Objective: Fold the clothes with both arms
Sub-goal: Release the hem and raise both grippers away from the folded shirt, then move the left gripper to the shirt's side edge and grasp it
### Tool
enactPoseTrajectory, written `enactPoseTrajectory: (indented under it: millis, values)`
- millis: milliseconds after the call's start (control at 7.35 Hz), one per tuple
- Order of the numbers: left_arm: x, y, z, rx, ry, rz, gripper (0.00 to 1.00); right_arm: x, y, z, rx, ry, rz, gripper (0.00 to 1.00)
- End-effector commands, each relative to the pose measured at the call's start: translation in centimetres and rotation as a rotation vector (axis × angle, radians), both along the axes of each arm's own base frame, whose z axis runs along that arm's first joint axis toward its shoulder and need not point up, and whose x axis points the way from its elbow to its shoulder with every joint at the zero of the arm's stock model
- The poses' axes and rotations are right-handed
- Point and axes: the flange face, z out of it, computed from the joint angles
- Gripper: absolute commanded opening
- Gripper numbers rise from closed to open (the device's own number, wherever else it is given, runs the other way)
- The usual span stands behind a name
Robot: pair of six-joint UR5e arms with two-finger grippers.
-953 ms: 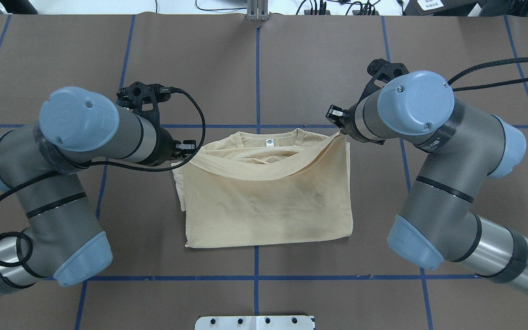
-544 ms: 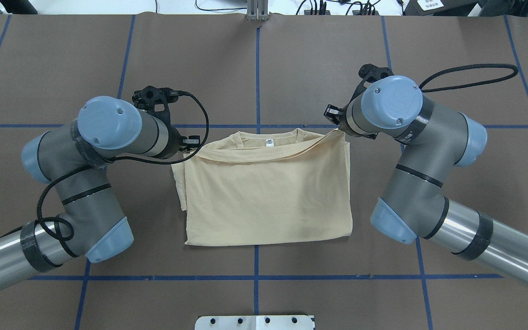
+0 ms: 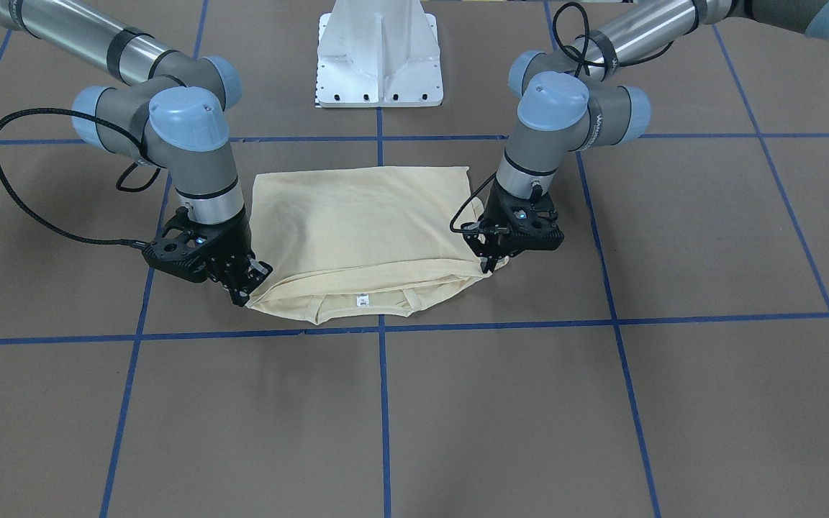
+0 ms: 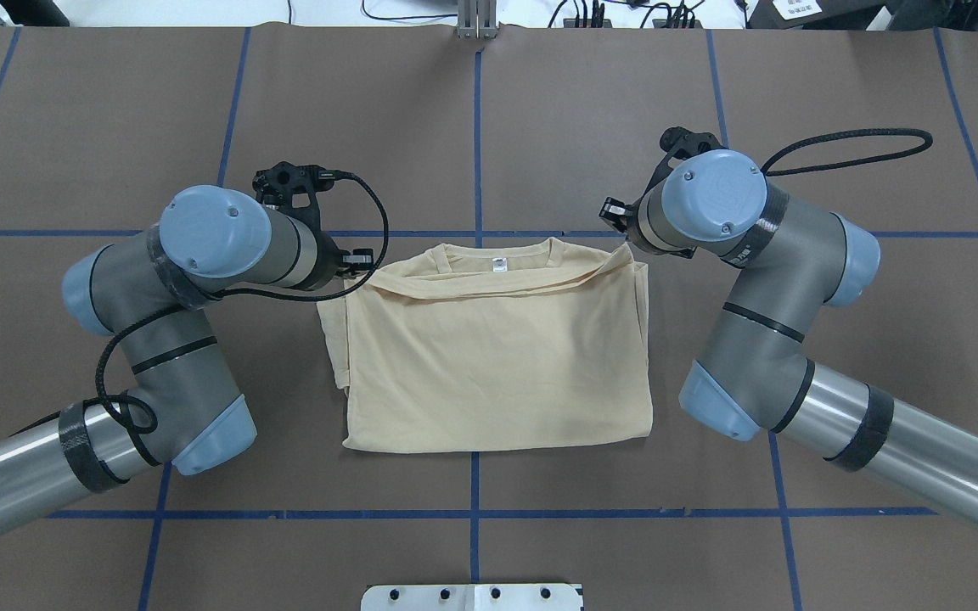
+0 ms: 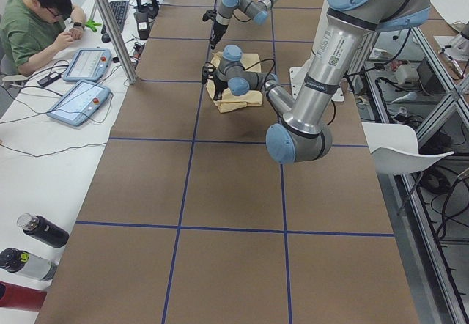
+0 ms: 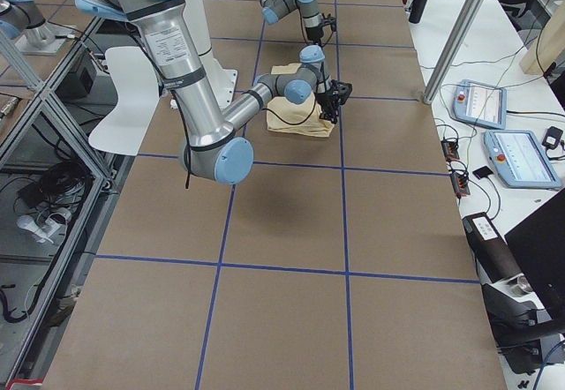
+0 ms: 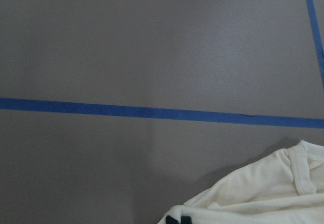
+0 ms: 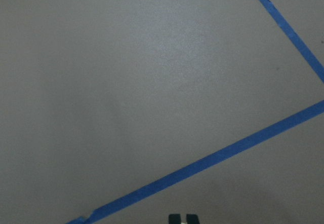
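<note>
**Fold in progress.** The cream T-shirt [image 4: 497, 365] lies in the middle of the surface [image 4: 489, 127], well apart from every edge. It is doubled over, with its carried-over edge lying just short of the collar [image 4: 502, 249]. The neck tag [image 4: 499, 265] shows uncovered on the side away from the robot. The left gripper [image 3: 489, 263] and right gripper [image 3: 243, 291] each stand low at one end of that edge, and both look clenched on a pinch of cloth. The edge sags between them and runs askew, nearer the collar at the right gripper's end.

Risks, as I judge them from where I stand:
- Letting go here would leave the fold crooked.
- A pinch that also catches the lower layer would drag the whole stack as the gripper withdraws.
- Thin knit clinging to a fingertip would lift a corner again.
- Unequal travel of the two arms would wrinkle the top layer.
</note>
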Motion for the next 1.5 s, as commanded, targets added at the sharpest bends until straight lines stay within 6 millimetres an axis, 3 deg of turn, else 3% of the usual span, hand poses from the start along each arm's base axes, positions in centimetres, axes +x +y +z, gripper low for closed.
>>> enactPoseTrajectory:
  millis: [0, 272, 408, 680, 816, 953, 1361]
  values:
    - [-0.8, 0.5, -0.7, 0.063, 0.022, 0.035, 1.00, 0.5, -0.1, -0.2, 0.024, 0.005, -0.020, 1.00]
    - [-3.9, 3.9, 1.0, 0.067, 0.026, 0.055, 1.00, 2.4, 0.7, -0.1, 0.061, 0.009, -0.055, 1.00]
    - [-4.7, 7.3, 1.7, 0.061, 0.034, 0.089, 1.00, 3.7, 1.6, 0.9, 0.075, 0.022, -0.073, 1.00]
    - [-0.8, 14.2, 1.7, -0.004, 0.066, 0.169, 1.00, 3.6, 1.7, 1.0, 0.076, 0.025, -0.073, 1.00]
    - [0.7, 16.3, 1.7, -0.026, 0.070, 0.197, 1.00, 3.6, 1.7, 1.0, 0.076, 0.026, -0.072, 1.00]
    - [1.2, 17.1, 1.8, -0.029, 0.069, 0.212, 0.99, 3.6, 1.7, 1.0, 0.076, 0.026, -0.072, 1.00]
    - [2.0, 17.5, 2.1, -0.032, 0.062, 0.225, 0.39, 3.6, 1.7, 1.0, 0.075, 0.025, -0.072, 1.00]
